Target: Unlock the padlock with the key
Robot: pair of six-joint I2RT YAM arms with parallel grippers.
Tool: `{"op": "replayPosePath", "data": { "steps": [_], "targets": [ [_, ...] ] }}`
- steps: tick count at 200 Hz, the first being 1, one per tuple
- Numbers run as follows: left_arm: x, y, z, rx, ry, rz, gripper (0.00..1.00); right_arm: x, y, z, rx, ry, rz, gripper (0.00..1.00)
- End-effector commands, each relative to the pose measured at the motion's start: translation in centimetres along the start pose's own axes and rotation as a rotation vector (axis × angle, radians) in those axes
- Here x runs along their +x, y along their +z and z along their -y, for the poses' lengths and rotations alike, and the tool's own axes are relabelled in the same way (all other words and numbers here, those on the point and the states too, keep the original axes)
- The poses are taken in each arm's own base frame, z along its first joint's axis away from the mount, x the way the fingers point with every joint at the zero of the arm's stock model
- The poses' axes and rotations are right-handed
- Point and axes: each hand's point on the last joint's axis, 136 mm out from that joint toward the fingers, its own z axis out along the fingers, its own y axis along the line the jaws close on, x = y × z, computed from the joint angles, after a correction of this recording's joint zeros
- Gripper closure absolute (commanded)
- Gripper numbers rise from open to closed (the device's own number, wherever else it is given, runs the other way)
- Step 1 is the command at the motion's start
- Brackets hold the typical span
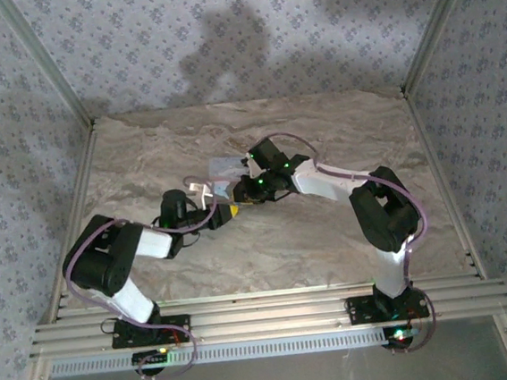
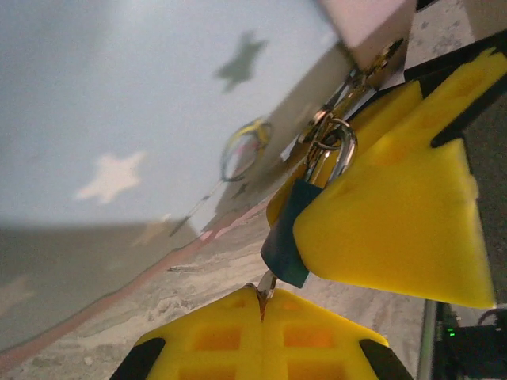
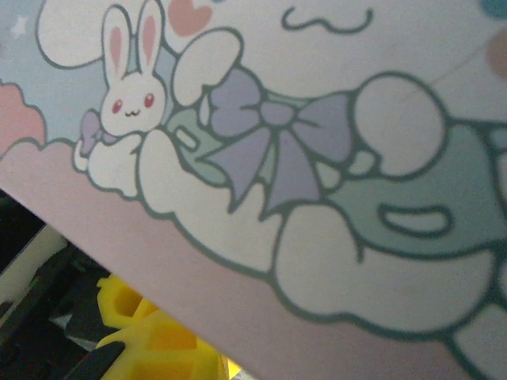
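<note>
Left wrist view: the left end effector [image 2: 262,299] is clenched on a small silver key [image 2: 268,282]. The key's tip meets the underside of a teal padlock [image 2: 283,241] just above. The right end effector [image 1: 236,192] grasps the padlock's body between yellow fingers [image 2: 396,214]. The shackle hooks through metal rings [image 2: 321,131] on a pastel cartoon-rabbit book [image 3: 317,158], near the counter's [image 1: 330,236] centre.

padlock [image 2: 285,237]: shiny metal shackle | key [image 2: 268,283]: metal | left claw [image 2: 263,299]: matt plastic | table [image 1: 269,260]: marbled stone look
</note>
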Motion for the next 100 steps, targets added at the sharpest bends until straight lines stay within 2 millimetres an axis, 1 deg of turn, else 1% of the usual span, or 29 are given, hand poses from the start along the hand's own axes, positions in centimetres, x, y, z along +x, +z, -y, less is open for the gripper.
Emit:
{"op": "replayPosePath", "data": {
  "steps": [1,13,24,31,35,37,41,63,100],
  "targets": [
    [-3.9,-0.1,4.1,0.071,0.22,0.145,1.0,5.2,1.8,1.9,0.076,0.066,-0.151,0.92],
    [-2.9,-0.1,3.3,0.042,0.212,0.143,1.0,5.1,1.8,2.2,0.089,0.073,-0.129,0.86],
    [-2.2,-0.2,2.6,0.022,0.204,0.147,1.0,5.2,1.9,2.6,0.103,0.084,-0.112,0.74],
    [-1.7,-0.3,2.2,0.009,0.198,0.146,1.0,5.1,1.8,2.6,0.105,0.087,-0.097,0.69],
    [-1.5,-0.3,1.9,0.003,0.194,0.146,1.0,5.0,1.9,2.5,0.103,0.086,-0.089,0.67],
    [-1.4,-0.3,1.8,-0.001,0.193,0.146,1.0,5.6,2.0,3.3,0.118,0.098,-0.1,0.66],
    [-1.1,-0.3,1.6,-0.005,0.19,0.143,1.0,5.9,2.1,3.6,0.125,0.106,-0.101,0.64],
    [-0.2,-0.2,0.7,-0.027,0.178,0.132,1.0,6.1,2.0,4.2,0.145,0.127,-0.071,0.54],
    [0.6,0.0,0.1,-0.053,0.183,0.113,1.0,5.8,1.2,4.4,0.177,0.139,-0.007,0.47]
  ]
}}
